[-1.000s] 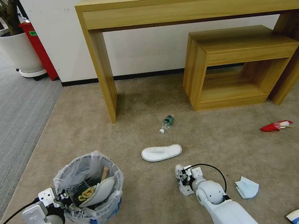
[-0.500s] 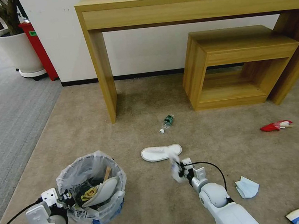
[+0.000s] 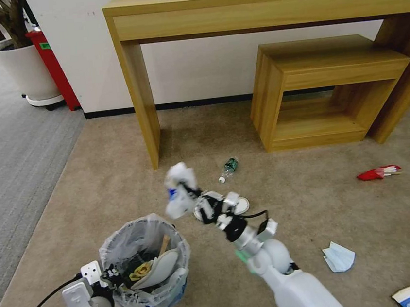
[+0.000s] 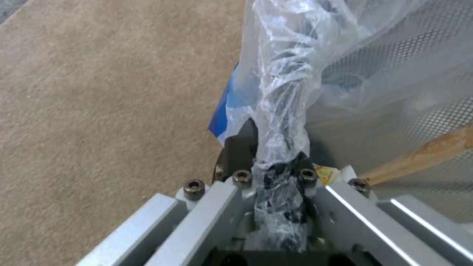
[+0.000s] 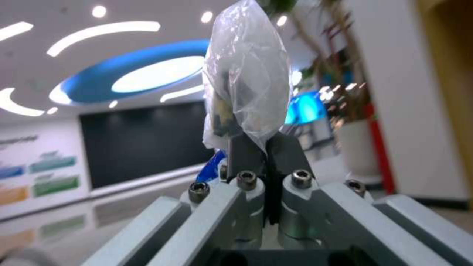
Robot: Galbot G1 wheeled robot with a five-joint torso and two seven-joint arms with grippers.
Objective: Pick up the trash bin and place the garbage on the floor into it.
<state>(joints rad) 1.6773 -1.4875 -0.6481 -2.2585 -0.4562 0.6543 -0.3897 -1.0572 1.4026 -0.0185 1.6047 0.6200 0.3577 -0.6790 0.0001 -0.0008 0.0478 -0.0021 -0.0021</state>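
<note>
The floor [image 3: 120, 182] is beige short-pile carpet, matt and slightly rough. The trash bin [image 3: 146, 267] has a dark perforated mesh wall under a crinkled, glossy clear plastic bag. The left tool [image 4: 276, 181] is brushed grey metal with dark bolts. The right tool [image 5: 266, 162] pinches a wad of thin, shiny plastic film [image 5: 246, 74]. The desk [image 3: 267, 0] is smooth pale wood.

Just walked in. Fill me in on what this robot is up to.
It is clearing litter off the carpet. The left gripper is shut on the rim of the bag-lined trash bin. The right gripper is raised beside the bin, shut on a crumpled plastic-wrapped piece. A slipper, bottle and face mask lie on the carpet.
</note>
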